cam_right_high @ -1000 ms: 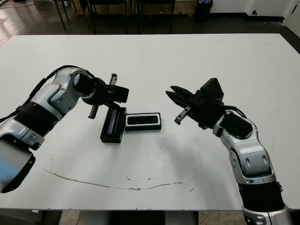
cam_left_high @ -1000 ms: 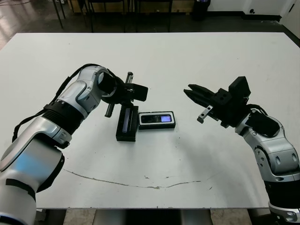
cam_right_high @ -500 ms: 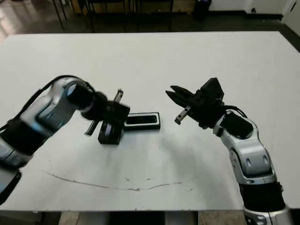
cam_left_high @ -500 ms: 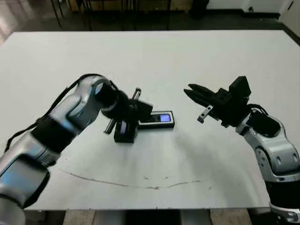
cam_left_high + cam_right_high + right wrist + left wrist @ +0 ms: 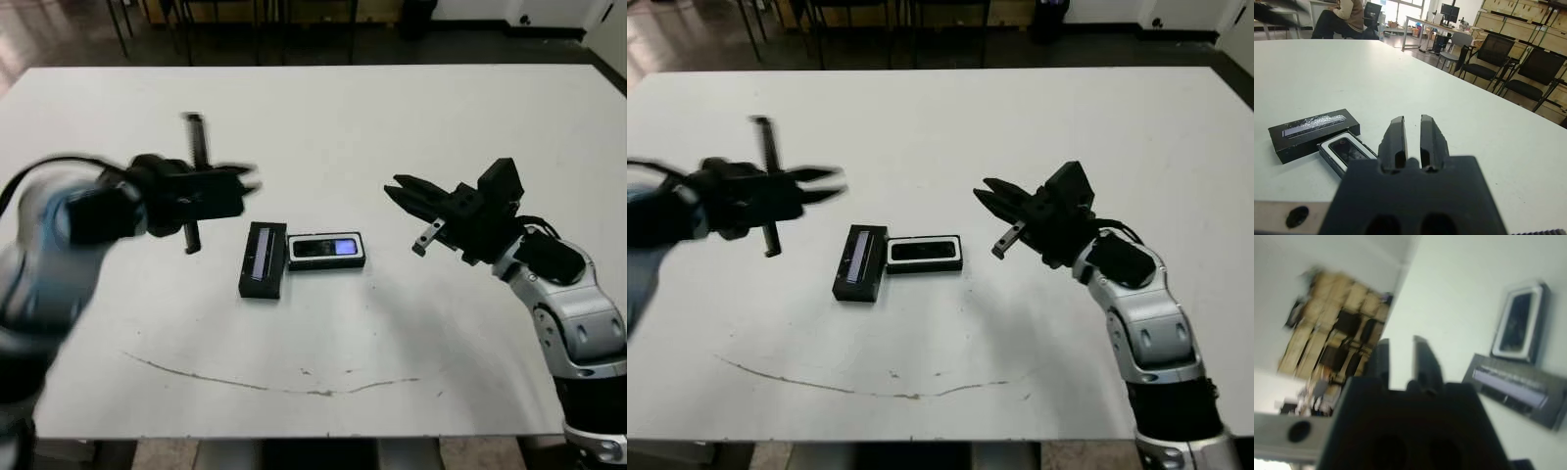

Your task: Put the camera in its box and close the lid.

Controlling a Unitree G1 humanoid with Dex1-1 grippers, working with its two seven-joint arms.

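- The camera (image 5: 327, 249) lies seated in the white-lined tray of the box (image 5: 328, 262), glossy face up. Its long axis runs across the table, from one arm toward the other.
- The lid (image 5: 263, 258) lies flat and open on the table, printed outer face up, touching the tray's end on the left-arm side. Its long axis runs crosswise to the tray's.
- Left gripper (image 5: 245, 183): blurred, raised clear of the table beyond the lid, holding nothing; fingers (image 5: 1421, 358) appear slightly apart. The lid lies just below and ahead of its tips.
- Right gripper (image 5: 402, 192): fingers (image 5: 1396, 136) nearly together, a narrow gap between them, empty. The box lies ahead of it and lower, well apart.
- Judgement: the camera is placed and only closing remains. The lid must be lifted and set over the tray; the left gripper is nearer to it.
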